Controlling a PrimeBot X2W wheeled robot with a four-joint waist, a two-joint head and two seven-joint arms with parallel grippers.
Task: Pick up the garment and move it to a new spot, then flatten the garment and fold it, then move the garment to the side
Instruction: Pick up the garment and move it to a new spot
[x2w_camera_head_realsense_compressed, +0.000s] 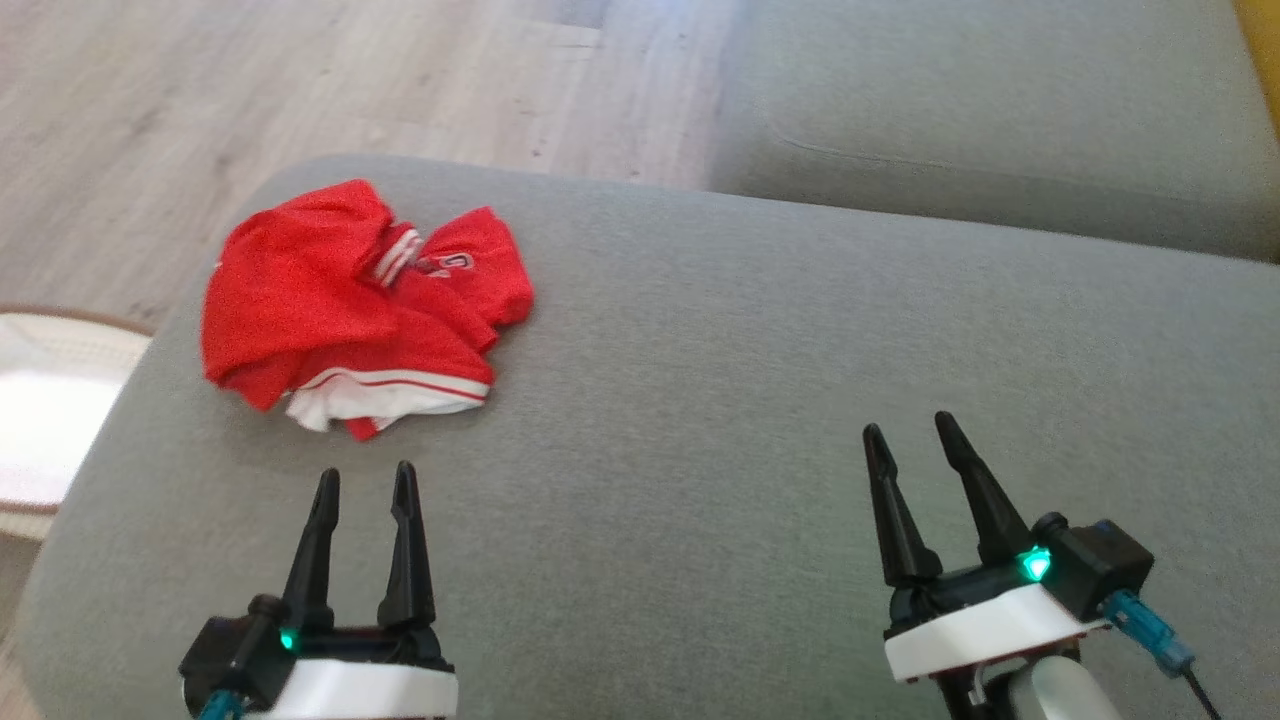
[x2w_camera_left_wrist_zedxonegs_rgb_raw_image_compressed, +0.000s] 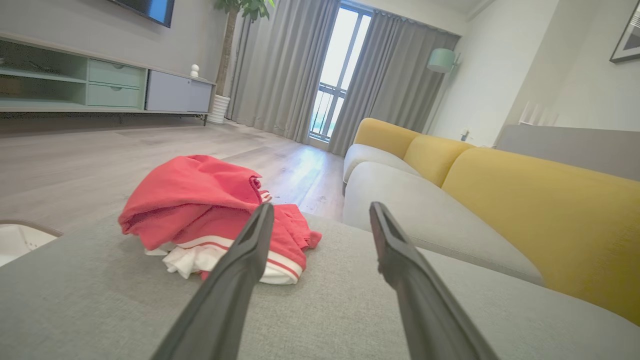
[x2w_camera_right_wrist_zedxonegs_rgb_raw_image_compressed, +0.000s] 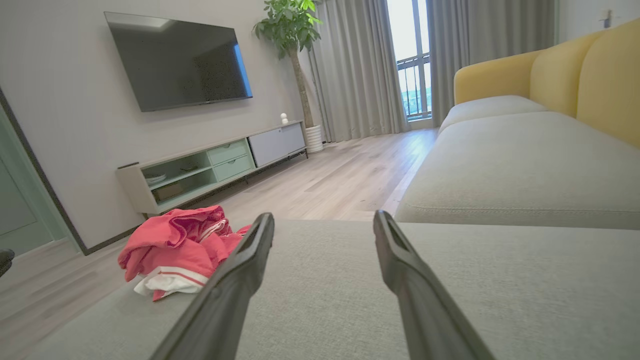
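Note:
The garment (x2w_camera_head_realsense_compressed: 350, 305) is a crumpled red top with white striped trim, lying in a heap near the far left corner of the grey cushion (x2w_camera_head_realsense_compressed: 700, 420). My left gripper (x2w_camera_head_realsense_compressed: 365, 478) hovers just in front of it, open and empty. Far to the right, my right gripper (x2w_camera_head_realsense_compressed: 908, 425) stands open too, nothing between its fingers. In the left wrist view the garment (x2w_camera_left_wrist_zedxonegs_rgb_raw_image_compressed: 200, 210) sits just past the left finger, with the left gripper (x2w_camera_left_wrist_zedxonegs_rgb_raw_image_compressed: 320, 207) open. Seen from the right wrist, the garment (x2w_camera_right_wrist_zedxonegs_rgb_raw_image_compressed: 172, 245) lies off to the left of the open right gripper (x2w_camera_right_wrist_zedxonegs_rgb_raw_image_compressed: 322, 216).
Wooden floor (x2w_camera_head_realsense_compressed: 300, 80) lies beyond the cushion's far edge. A second grey seat (x2w_camera_head_realsense_compressed: 1000, 110) sits at the back right, with yellow backrests (x2w_camera_left_wrist_zedxonegs_rgb_raw_image_compressed: 540, 210). A white round object (x2w_camera_head_realsense_compressed: 40, 400) stands at the left edge. A TV stand (x2w_camera_right_wrist_zedxonegs_rgb_raw_image_compressed: 210, 165) lines the wall.

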